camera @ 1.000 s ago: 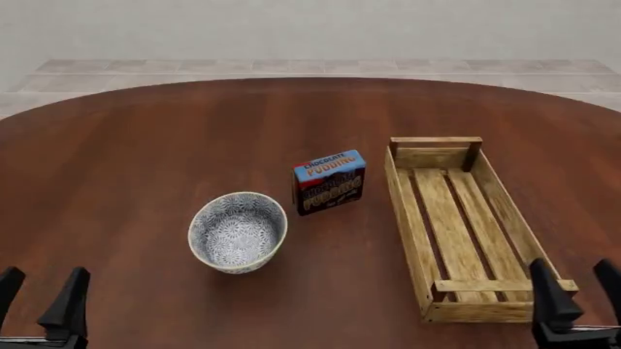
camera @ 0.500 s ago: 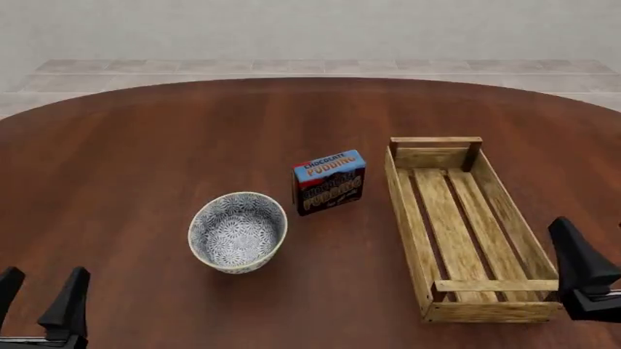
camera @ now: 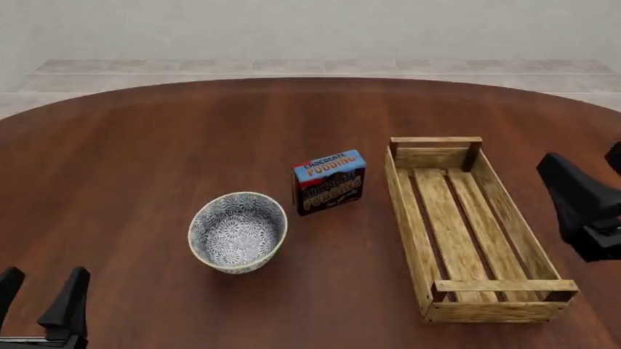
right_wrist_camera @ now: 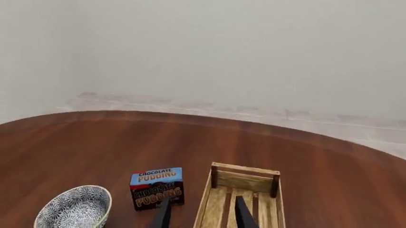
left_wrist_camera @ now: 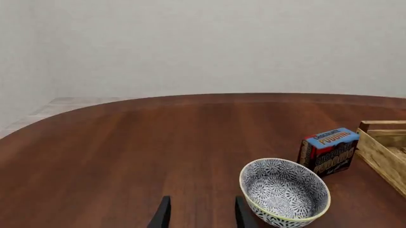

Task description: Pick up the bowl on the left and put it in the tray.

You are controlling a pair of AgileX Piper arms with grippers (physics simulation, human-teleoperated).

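The blue-and-white floral bowl stands upright on the table, left of centre. The long wooden slat tray lies to its right with nothing in it. My left gripper is open at the near left edge, well short of the bowl. In the left wrist view the bowl sits just beside the open left gripper. My right gripper hangs open beyond the tray's right side. The right wrist view shows the right gripper open, with the tray and bowl below it.
A blue-topped chocolate pudding box stands between the bowl and the tray, close to the bowl's far right side. It also shows as the pudding box and the pudding box. The round table's far edge curves behind.
My right gripper has risen and moved forward from the tray's near right corner to beside its far half. The left gripper, bowl, box and tray have stayed put.
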